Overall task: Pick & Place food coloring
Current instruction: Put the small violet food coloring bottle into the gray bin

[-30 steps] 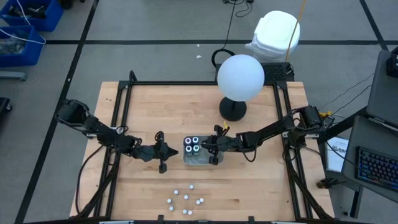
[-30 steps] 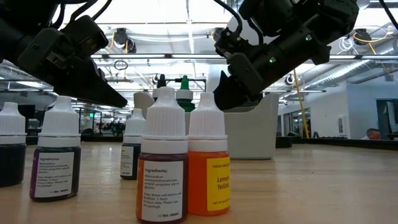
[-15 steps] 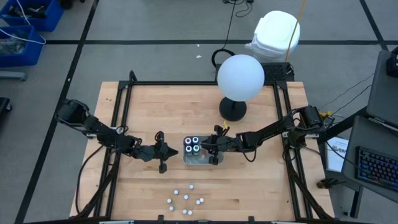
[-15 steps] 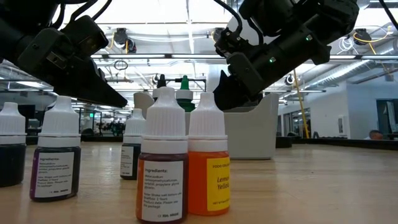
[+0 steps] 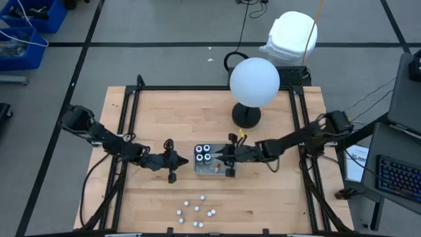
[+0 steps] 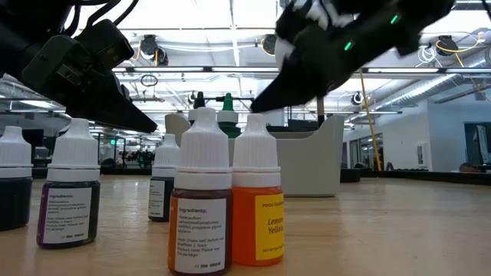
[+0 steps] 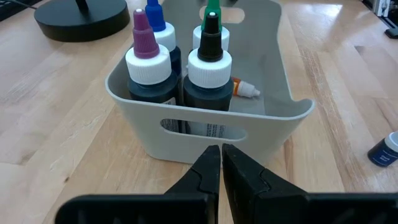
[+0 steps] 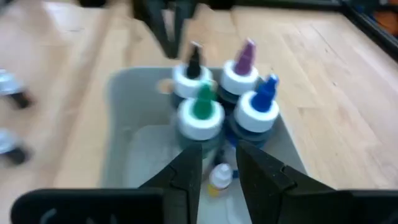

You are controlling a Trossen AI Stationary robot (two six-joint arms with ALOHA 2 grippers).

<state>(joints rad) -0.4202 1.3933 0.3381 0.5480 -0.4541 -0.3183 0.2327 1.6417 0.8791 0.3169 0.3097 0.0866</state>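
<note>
A small grey bin point(image 5: 209, 162) stands mid-table. It holds four dark bottles point(image 7: 177, 68) with white caps and coloured tips, standing upright at its left end. A tiny orange bottle point(image 7: 242, 89) lies on its side on the bin floor point(image 8: 221, 177). Several tiny white-capped bottles point(image 5: 195, 210) stand near the table's near edge, and the low view shows them close up point(image 6: 257, 203). My left gripper point(image 7: 221, 163) is shut and level just left of the bin point(image 5: 172, 162). My right gripper point(image 8: 217, 163) is open over the bin's right part point(image 5: 228, 160), above the lying bottle.
A lamp with a white globe point(image 5: 254, 81) and a black base point(image 5: 247, 116) stands behind the bin. A black frame rail point(image 5: 125, 131) runs along the table's sides. Bare wood lies between the bin and the tiny white-capped bottles.
My right arm has swung slightly toward the table's near edge over the bin. In the low view its gripper has tipped and moved up, and it shows blurred. The left arm and the bottles on the table have kept still.
</note>
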